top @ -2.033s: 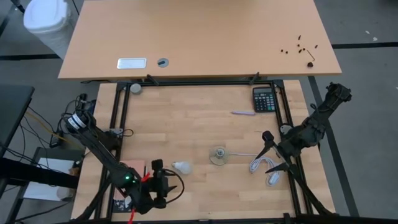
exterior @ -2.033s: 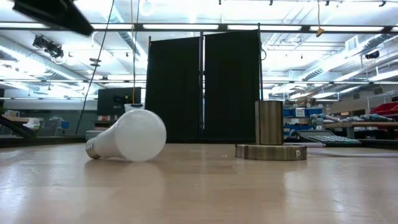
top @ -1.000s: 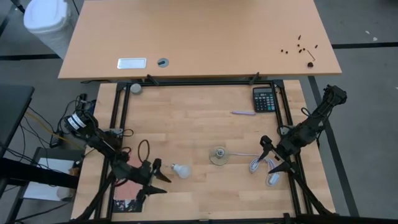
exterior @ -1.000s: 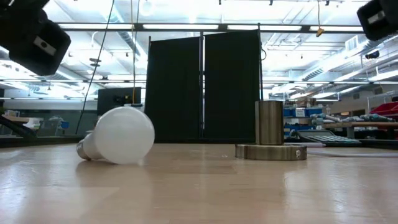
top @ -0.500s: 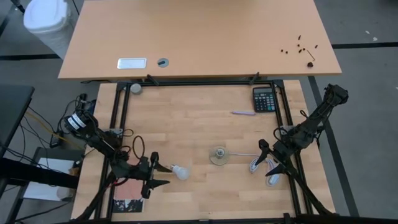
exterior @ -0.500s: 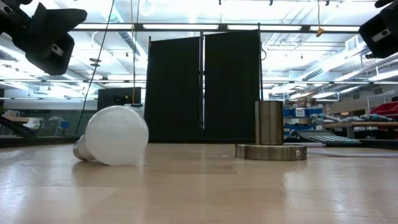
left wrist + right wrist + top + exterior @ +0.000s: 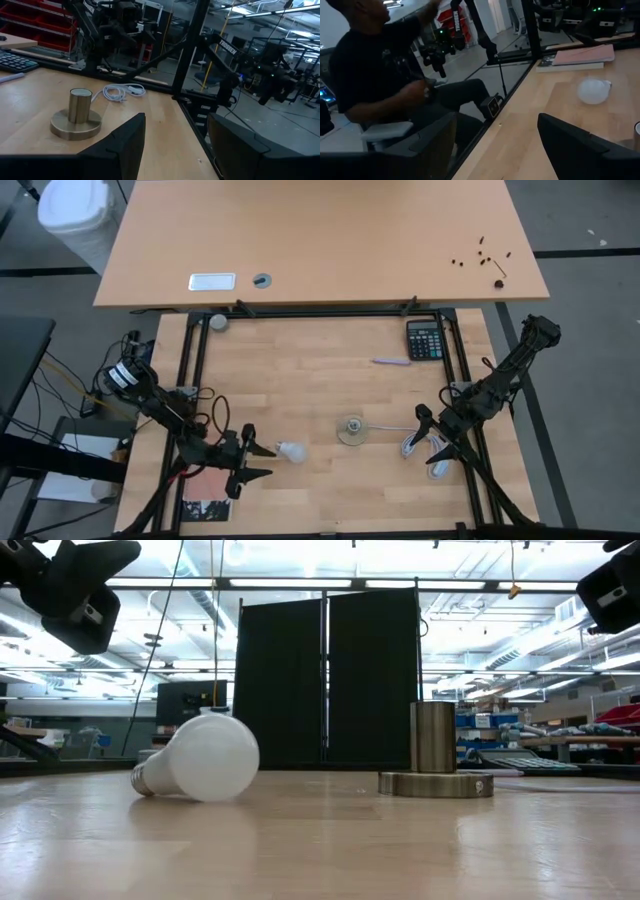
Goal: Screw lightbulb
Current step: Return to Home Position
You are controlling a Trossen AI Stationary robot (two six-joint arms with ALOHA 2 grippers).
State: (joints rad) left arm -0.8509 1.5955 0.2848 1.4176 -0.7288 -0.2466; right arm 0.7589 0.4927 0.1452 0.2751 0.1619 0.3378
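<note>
1. Your left gripper hangs with its fingers spread and nothing between them, near the 7 o'clock corner of the table.
2. Just off its tips, at about 2 o'clock and not touching, the lightbulb lies on its side on bare wood, screw base toward 9 o'clock.
3. The socket stands upright at the bulb's 3 o'clock, well apart.
4. Your right gripper waits at the table's 4 o'clock edge, also spread and empty, over the white cord.
5. Expect the bulb to be light, smooth, brittle and ready to roll. Take it gently around the globe's widest part, leaving the threads free.
</note>
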